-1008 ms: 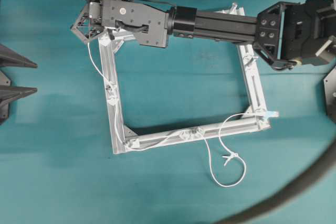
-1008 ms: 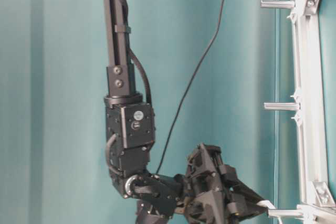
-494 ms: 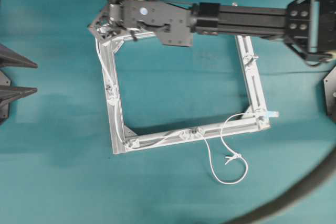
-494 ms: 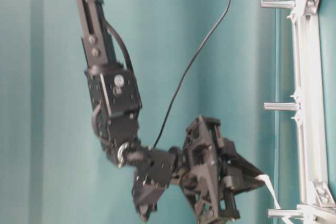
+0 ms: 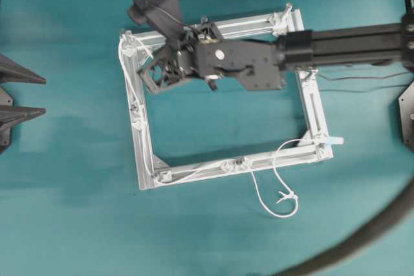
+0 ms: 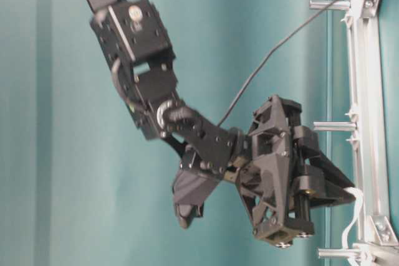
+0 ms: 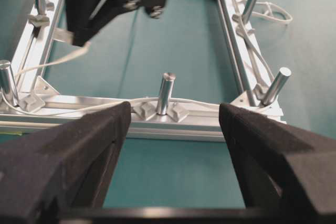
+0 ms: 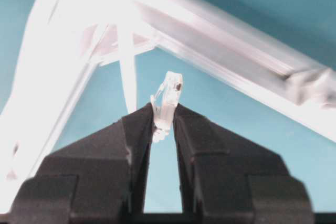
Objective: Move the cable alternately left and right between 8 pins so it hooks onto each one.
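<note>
The square aluminium frame (image 5: 272, 158) lies on the teal table with short silvery pins (image 5: 134, 105) around it. The white cable (image 5: 256, 190) runs along the bottom bar, up the left bar and round the top-left corner pin (image 5: 127, 48). It ends at my right gripper (image 5: 152, 69), which hangs just inside that corner. This gripper (image 8: 163, 111) is shut on the cable's pale plug (image 8: 169, 95), seen low over the frame in the table-level view (image 6: 349, 194). My left gripper (image 7: 174, 111) stands open, facing the left bar's middle pin (image 7: 165, 93), with nothing between its fingers (image 5: 22, 79).
A loose loop of cable with a small tie (image 5: 284, 195) lies below the bottom bar. A thick dark hose (image 5: 362, 237) curves across the bottom right. The right arm's body (image 5: 336, 40) spans the frame's upper part, trailing a thin black wire (image 6: 280, 45).
My right gripper swung from outside the top-left corner to inside the frame, carrying the plug. The cable now wraps that corner pin, and the loose loop below the frame has shrunk.
</note>
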